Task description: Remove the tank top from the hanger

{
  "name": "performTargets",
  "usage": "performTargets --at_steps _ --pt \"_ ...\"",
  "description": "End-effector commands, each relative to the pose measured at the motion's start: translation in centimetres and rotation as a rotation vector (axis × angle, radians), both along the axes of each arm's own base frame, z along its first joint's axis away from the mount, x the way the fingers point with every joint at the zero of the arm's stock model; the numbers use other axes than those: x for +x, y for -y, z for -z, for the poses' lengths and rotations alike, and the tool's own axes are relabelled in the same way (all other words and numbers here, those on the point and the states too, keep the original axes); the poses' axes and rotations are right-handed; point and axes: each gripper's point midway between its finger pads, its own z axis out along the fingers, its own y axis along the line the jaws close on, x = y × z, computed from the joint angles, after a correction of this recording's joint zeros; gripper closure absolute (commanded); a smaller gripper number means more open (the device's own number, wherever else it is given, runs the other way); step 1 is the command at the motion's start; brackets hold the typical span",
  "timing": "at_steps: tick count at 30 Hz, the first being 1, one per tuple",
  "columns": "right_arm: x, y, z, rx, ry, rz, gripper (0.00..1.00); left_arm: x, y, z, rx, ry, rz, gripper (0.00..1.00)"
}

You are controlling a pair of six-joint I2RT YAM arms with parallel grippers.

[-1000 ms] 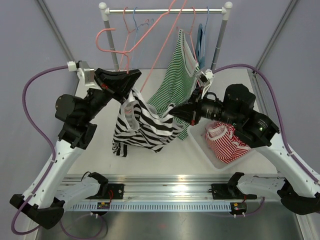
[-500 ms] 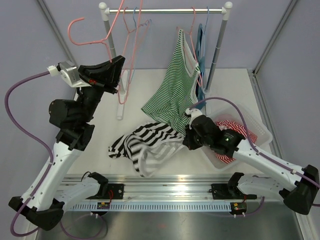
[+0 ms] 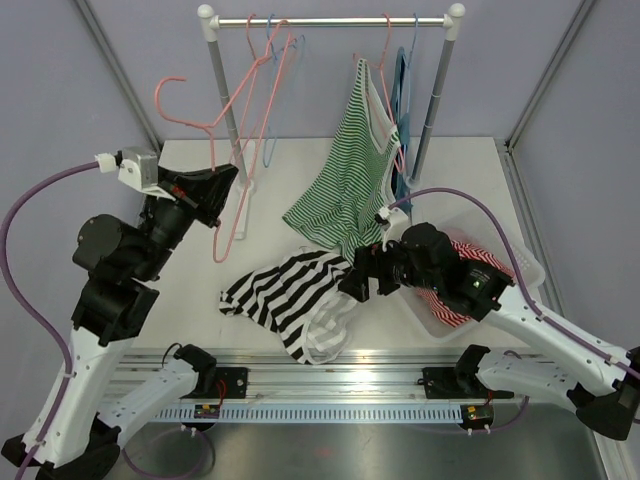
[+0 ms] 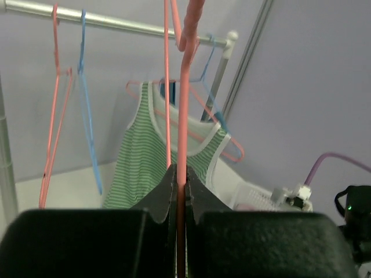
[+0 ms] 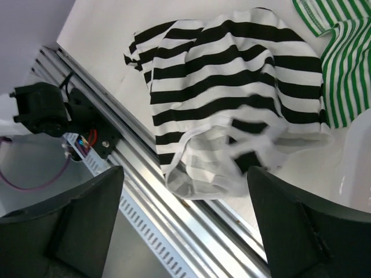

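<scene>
The left gripper [image 4: 179, 174] is clamping its jaws tight on the wire of a bare pink hanger [image 4: 184, 116], holding it up over the left side of the table [image 3: 310, 150], in front of the rack [image 3: 330, 21]. The black-and-white striped tank top [image 3: 290, 290] is lying crumpled on the table near its front edge, off the hanger, with its lower hem spilling onto the metal rail [image 5: 191, 231] there. The right gripper [image 5: 184, 174] is hovering well above the tank top's right end, its jaws standing wide apart and holding nothing. A green top [image 3: 345, 180] is hanging from the rack behind, its hem reaching down close to the tank top. A bin [image 3: 520, 265] is sitting on the right of the table, partly hidden by the right arm.
</scene>
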Motion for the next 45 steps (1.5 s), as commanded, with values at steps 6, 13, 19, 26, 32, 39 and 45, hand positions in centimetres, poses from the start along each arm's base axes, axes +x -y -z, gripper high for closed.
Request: performTargets --at_steps 6,13,19,26,32,39,45 --pt "1.0 -0.1 -5.8 0.089 0.122 0.033 0.01 3.0 0.5 8.4 0.242 -0.35 -0.059 1.0" --pt "0.7 0.2 -6.5 0.113 0.123 0.04 0.01 9.0 0.4 6.6 0.338 -0.467 -0.23 1.0" --pt "0.2 0.9 -7.0 0.121 0.154 0.033 0.0 15.1 2.8 4.6 0.383 -0.488 -0.262 1.0" --pt "0.1 2.6 -8.4 0.129 0.224 0.068 0.0 21.2 3.8 4.3 0.35 -0.483 -0.317 1.0" --pt "0.2 2.5 -8.9 0.138 0.238 0.065 0.0 26.4 3.8 5.3 0.283 -0.447 -0.345 1.0" --pt "0.5 1.4 -7.3 0.117 0.211 0.04 0.01 28.0 3.3 3.9 0.255 -0.393 -0.335 1.0" --pt "1.4 0.3 -5.6 0.084 0.18 0.033 0.01 28.4 3.2 6.2 0.326 -0.432 -0.336 0.98"
